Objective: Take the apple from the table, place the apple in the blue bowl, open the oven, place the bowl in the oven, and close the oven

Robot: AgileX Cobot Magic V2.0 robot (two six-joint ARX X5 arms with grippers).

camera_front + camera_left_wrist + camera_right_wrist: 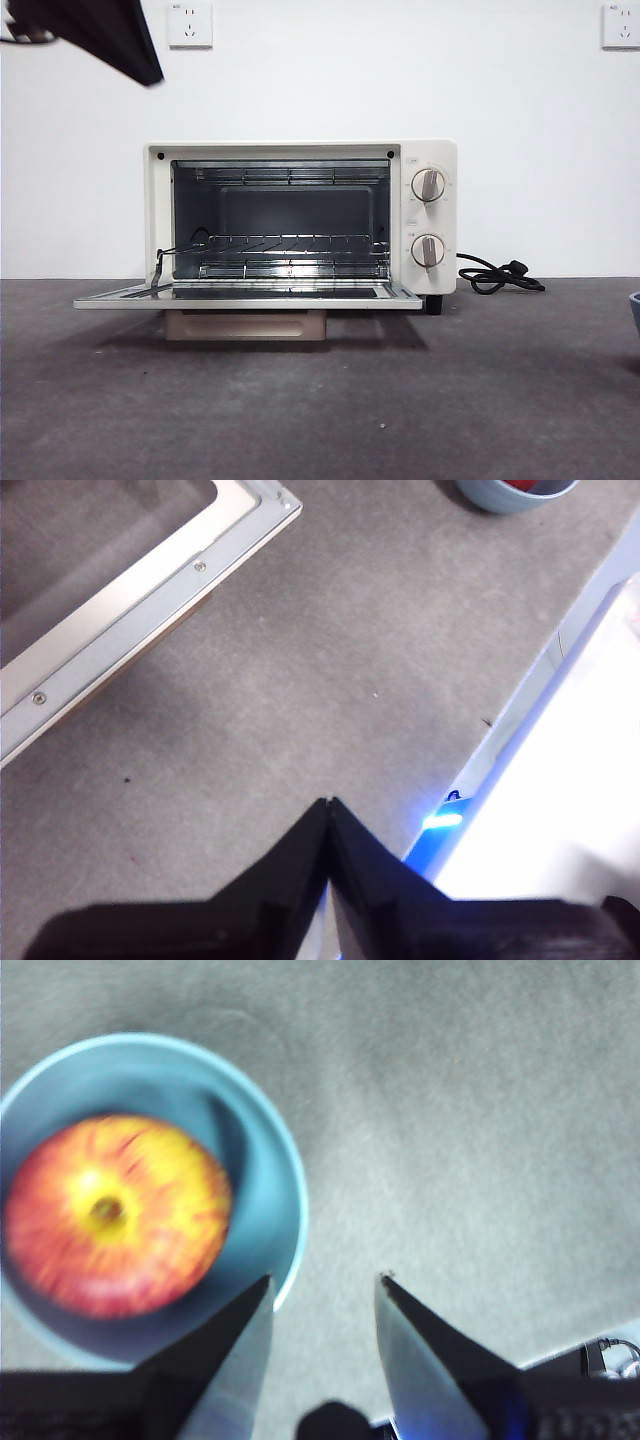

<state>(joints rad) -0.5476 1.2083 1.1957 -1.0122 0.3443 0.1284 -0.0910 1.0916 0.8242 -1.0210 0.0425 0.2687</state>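
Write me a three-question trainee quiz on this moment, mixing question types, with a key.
1. True or false: the door of the cream-white boxy toaster oven is shut.
2. Where is the round red-and-yellow apple? A) on the oven rack B) in the light-blue round bowl C) on the dark grey matte table
3. Fill in: the right claw is ____, while the left claw is shut and holds nothing.

Key: 1 false, the door lies folded down; 2 B; 3 open, and it hovers beside the bowl's rim.
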